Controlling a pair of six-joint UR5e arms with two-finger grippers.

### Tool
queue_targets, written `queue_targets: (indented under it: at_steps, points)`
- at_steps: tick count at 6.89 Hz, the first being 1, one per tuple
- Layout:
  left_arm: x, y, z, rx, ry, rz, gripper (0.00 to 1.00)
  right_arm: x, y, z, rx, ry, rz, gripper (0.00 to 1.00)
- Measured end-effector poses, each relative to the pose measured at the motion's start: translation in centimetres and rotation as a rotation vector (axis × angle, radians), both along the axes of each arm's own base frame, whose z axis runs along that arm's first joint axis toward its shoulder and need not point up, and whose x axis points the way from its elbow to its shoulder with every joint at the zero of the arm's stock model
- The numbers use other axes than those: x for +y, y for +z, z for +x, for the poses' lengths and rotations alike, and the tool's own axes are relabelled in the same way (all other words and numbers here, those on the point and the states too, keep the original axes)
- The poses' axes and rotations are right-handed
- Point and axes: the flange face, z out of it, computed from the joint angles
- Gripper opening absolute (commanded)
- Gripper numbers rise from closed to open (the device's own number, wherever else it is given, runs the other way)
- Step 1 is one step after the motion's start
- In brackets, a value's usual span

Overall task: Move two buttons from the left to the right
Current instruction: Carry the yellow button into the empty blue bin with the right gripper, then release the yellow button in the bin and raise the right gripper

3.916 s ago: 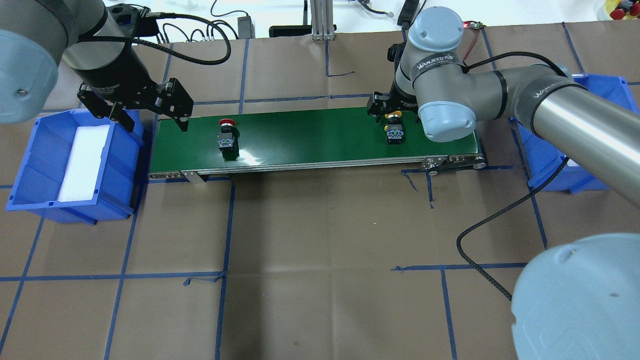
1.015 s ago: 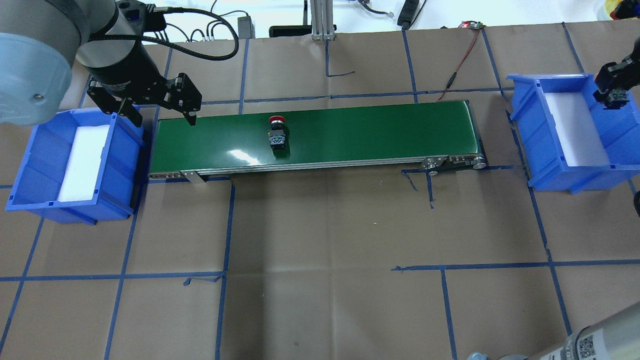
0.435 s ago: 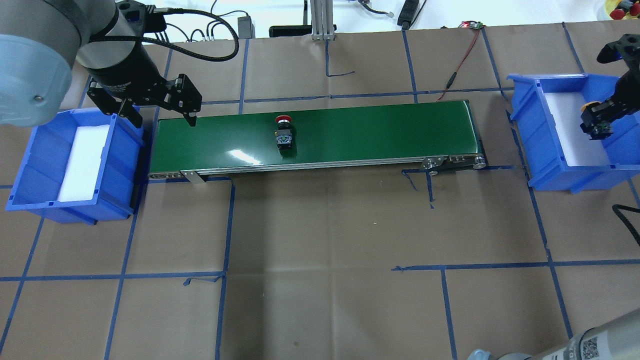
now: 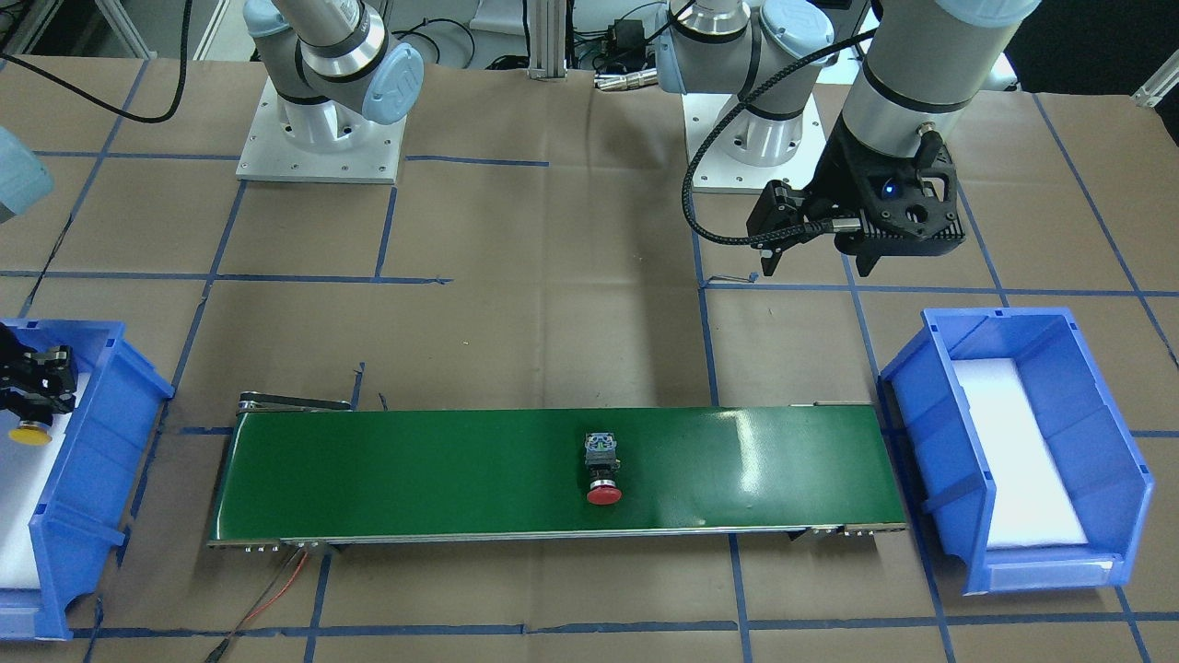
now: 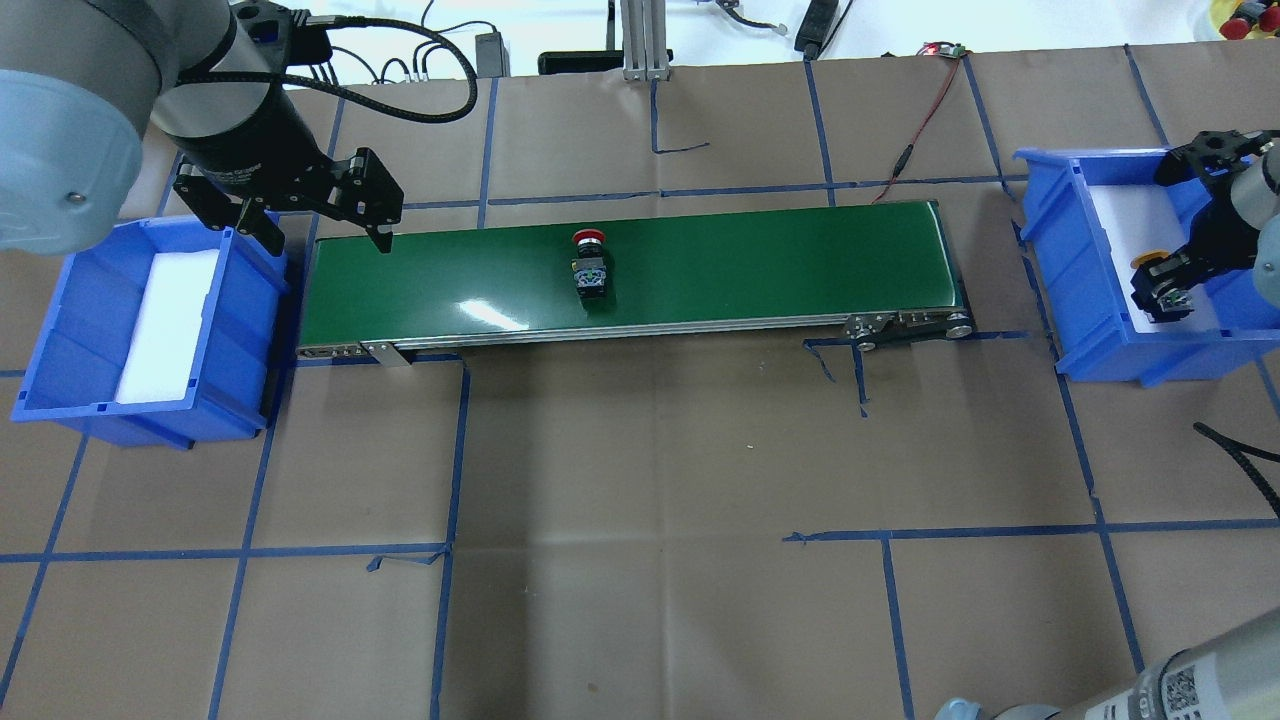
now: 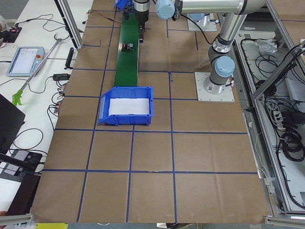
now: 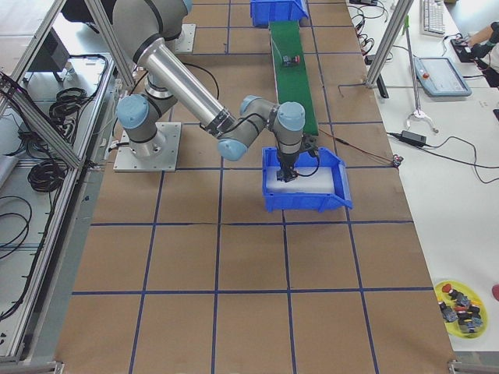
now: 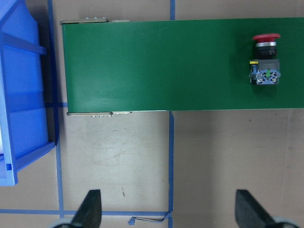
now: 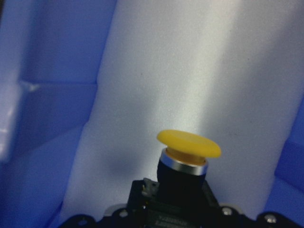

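The red button lies on the green conveyor belt, a little left of its middle; it also shows in the front view and the left wrist view. My right gripper is shut on the yellow button and holds it inside the right blue bin, above the white foam. In the front view the yellow cap points outward. My left gripper is open and empty above the belt's left end, next to the left blue bin.
A red wire runs from the belt's far right corner to the back. An aluminium post stands behind the belt. A yellow dish of spare buttons sits beyond the right bin. Blue tape lines cross the brown table.
The red button has ridden right along the belt. My right gripper carried the yellow button from the belt's right end into the right bin and lowered it. The left gripper stayed nearly still.
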Motion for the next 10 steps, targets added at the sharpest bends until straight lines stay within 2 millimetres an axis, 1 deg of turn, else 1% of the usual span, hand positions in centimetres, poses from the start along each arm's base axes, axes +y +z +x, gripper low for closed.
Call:
queue_targets:
  at_steps: [1,2,3,4,5,7,8,9,10]
  points:
    - [0.0,0.0,0.0,0.0,0.0,0.0,1.0,0.1,-1.0,-0.3,-0.009,-0.003,0.015,0.07]
    - [0.0,0.0,0.0,0.0,0.0,0.0,1.0,0.2,-1.7,-0.7,-0.014,-0.008,0.027,0.38]
    - [0.0,0.0,0.0,0.0,0.0,0.0,1.0,0.3,-2.0,-0.9,-0.007,-0.011,0.039,0.66]
    - [0.0,0.0,0.0,0.0,0.0,0.0,1.0,0.4,-2.2,-1.1,0.008,-0.016,0.054,0.76]
    - [0.0,0.0,0.0,0.0,0.0,0.0,1.0,0.5,-2.2,-1.2,0.014,-0.023,0.062,0.79]
    - [0.0,0.0,0.0,0.0,0.0,0.0,1.0,0.5,-1.8,-1.2,0.013,-0.028,0.06,0.79]
    - [0.0,0.0,0.0,0.0,0.0,0.0,1.0,0.3,-1.0,-1.2,0.019,-0.029,0.046,0.86]
    - [0.0,0.1,0.0,0.0,0.0,-0.001,1.0,-0.1,0.6,-1.1,0.033,-0.036,0.021,0.92]
    - [0.0,0.1,0.0,0.001,0.0,-0.002,1.0,-0.4,3.2,-0.9,0.045,-0.056,-0.011,0.99]
